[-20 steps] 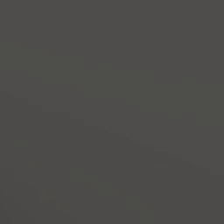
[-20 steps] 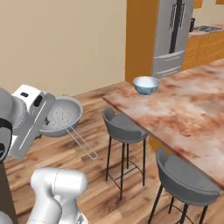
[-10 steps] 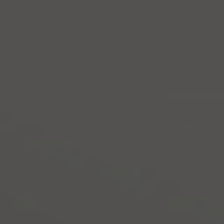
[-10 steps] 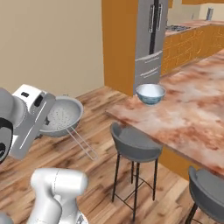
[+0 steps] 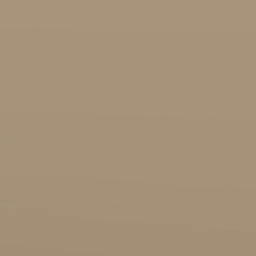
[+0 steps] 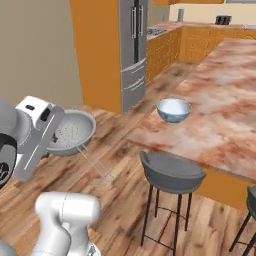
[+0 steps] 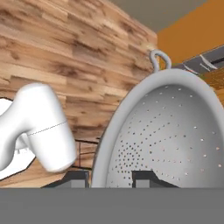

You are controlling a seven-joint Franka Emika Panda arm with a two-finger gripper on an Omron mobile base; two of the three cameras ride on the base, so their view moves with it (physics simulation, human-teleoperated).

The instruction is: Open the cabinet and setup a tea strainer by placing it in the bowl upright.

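A: What does the left base view give?
B: A flat tan field; earlier it was dark grey.

A: And the right base view?
B: The gripper (image 6: 56, 131) is clamped on the tea strainer (image 6: 73, 132), carried above the wooden floor (image 6: 125, 200), its hollow facing up and right. The bowl (image 6: 174, 109) sits upright near the counter's (image 6: 225, 125) left edge, closer in view than before.

A: The hand view?
B: The strainer's rim between the fingertips (image 7: 74, 178), its loop pointing up.

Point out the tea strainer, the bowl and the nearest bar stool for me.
tea strainer (image 6: 70, 132): right base view, on its perforated inside.
bowl (image 6: 173, 109): right base view, on its pale inside, on the marbled counter.
bar stool (image 6: 171, 171): right base view, on the dark seat below the counter edge.
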